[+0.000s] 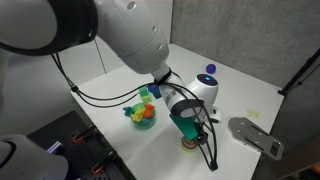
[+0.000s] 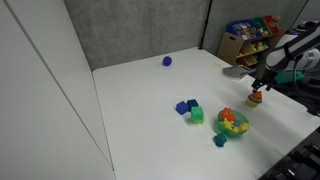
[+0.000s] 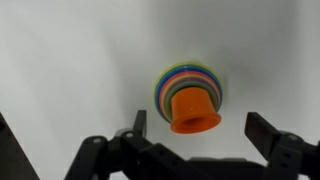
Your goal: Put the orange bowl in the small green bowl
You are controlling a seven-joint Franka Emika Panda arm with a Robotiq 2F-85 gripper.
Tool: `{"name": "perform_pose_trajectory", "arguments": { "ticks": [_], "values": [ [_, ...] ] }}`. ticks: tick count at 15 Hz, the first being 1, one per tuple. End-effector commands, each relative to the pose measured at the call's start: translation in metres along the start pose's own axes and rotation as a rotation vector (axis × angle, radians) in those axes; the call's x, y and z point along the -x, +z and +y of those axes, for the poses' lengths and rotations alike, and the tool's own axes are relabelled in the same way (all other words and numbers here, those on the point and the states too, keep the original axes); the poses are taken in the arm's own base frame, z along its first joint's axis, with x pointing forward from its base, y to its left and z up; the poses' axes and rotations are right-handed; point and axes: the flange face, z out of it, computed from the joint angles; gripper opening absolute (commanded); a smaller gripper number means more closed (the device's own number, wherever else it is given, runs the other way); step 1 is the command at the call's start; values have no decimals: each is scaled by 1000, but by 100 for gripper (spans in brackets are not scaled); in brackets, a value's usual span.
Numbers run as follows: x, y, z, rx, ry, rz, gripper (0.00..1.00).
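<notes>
The orange bowl sits mouth toward the camera on a round stack of multicoloured rims on the white table. The stack's outer rim looks yellow. My gripper is open, with one finger on each side of the orange bowl and not touching it. In both exterior views the gripper hangs just above the orange bowl, near the table's edge.
A multicoloured toy pile lies close by. Blue and green blocks and a purple ball lie further off. A grey flat object sits by the table edge. A toy shelf stands behind.
</notes>
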Motion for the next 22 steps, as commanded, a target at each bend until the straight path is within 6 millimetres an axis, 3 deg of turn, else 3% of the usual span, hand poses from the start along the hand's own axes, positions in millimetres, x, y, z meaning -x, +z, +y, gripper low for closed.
{"name": "perform_pose_trajectory", "arguments": {
  "ticks": [1,11,22],
  "values": [
    [-1,-11,-8,-8,-33,22,100],
    [-12,-8,-45,-6,-144,80,100],
    [-2,14,-38,-19,-180,48,100]
  ]
}}
